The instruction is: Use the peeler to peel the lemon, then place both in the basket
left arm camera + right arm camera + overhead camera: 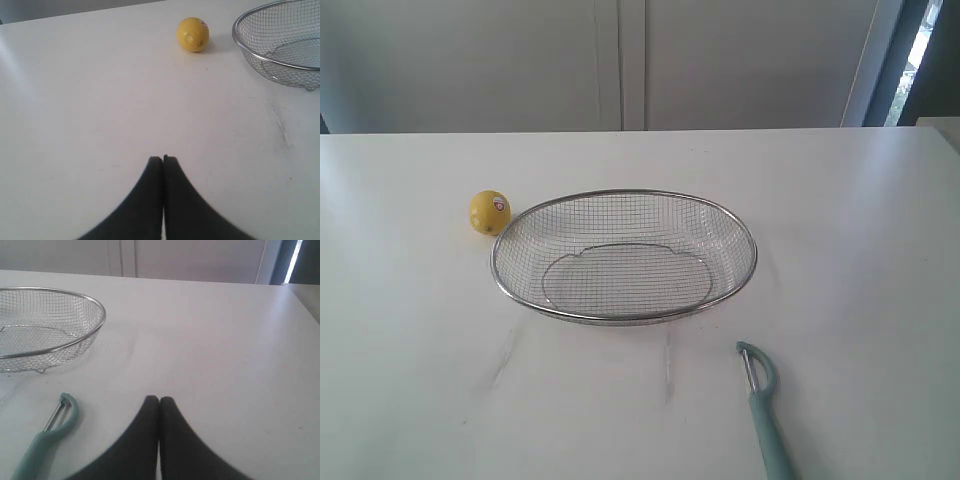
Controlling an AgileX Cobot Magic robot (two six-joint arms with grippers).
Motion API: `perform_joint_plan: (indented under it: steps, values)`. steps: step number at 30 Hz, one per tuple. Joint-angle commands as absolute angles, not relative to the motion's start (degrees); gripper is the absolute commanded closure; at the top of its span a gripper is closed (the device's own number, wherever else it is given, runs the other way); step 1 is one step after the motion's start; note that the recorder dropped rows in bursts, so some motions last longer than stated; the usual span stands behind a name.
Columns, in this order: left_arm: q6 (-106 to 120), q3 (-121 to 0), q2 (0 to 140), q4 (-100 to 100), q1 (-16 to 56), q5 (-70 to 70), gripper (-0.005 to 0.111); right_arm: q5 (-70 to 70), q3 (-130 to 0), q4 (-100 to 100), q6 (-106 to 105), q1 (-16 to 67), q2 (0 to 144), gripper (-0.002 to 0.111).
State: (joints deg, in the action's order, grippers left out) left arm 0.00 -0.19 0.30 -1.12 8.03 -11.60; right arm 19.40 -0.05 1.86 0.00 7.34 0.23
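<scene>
**Exterior view.** A white desk (420, 400) carried three objects. The basket (625, 318), a shallow oval of silver wire mesh with a thick metal rim, stood near the middle and held nothing. The lemon (490, 212), small, round and yellow, with a red-and-white sticker (501, 204) on its upper right, rested on the desk just beside the basket's left rim. The peeler (763, 400) lay flat on the desk in front of the basket and to its right, apart from it. Its curved metal blade head pointed toward the basket, and its pale teal-green handle ran off the lower edge of the frame. Neither pincer appeared in this view.

**Left wrist view.** The left pincer (163, 159) hung above bare desk, its two dark jaws pressed together with only a hairline seam between them and nothing held. The lemon (192, 34) sat well ahead of the jaw tips. A clear strip of desk separated it from the basket (280, 70), so the two did not touch.

**Right wrist view.** The right pincer (159, 399) was likewise closed, jaw against jaw, and gripped nothing. The peeler (47, 435) lay near it on the desk, to one side of the jaws and untouched, blade head toward the basket (50, 357). The basket stood farther off, resting on small wire feet.
</scene>
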Motion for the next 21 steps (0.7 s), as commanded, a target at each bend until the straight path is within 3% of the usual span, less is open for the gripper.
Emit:
perform_joint_plan:
  steps: [1,21]
  values:
    - [0.00,0.00,0.00,-1.24,8.02,-11.58,0.107,19.24,0.00,1.95,0.00,7.47,0.00,0.108]
    - [0.00,0.00,0.00,-1.24,8.02,-11.58,0.107,17.58,0.00,1.95,0.00,7.47,0.00,0.108]
